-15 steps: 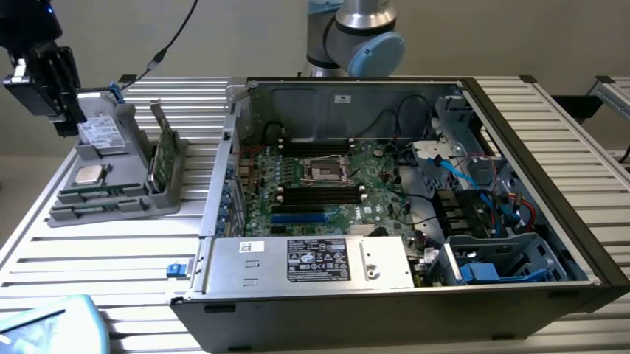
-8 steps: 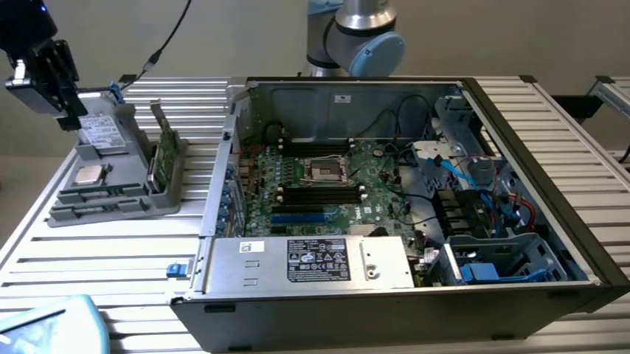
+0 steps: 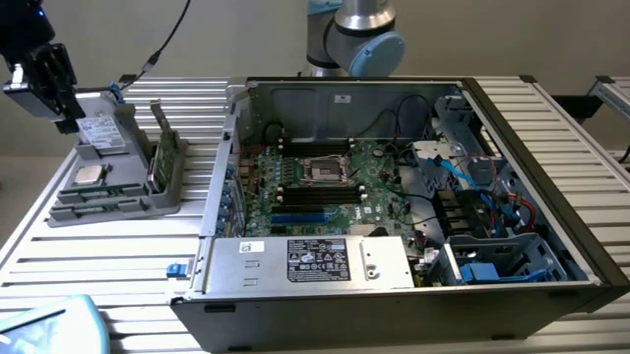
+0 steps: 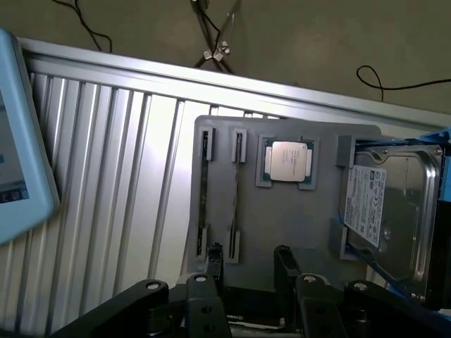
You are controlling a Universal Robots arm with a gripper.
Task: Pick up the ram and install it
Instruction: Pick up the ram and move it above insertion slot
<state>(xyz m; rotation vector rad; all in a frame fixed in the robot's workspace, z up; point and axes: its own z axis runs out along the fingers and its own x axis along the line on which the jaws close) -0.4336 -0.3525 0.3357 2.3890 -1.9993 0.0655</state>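
- Your claw (image 4: 248, 262) is part open and empty, hovering over the tray (image 3: 99, 214).
- The ram (image 3: 165, 156) stands on edge along the tray's side nearest the exterior camera.
- It's likely light, stiff and fragile: pinch its flat faces mid-length, gently.
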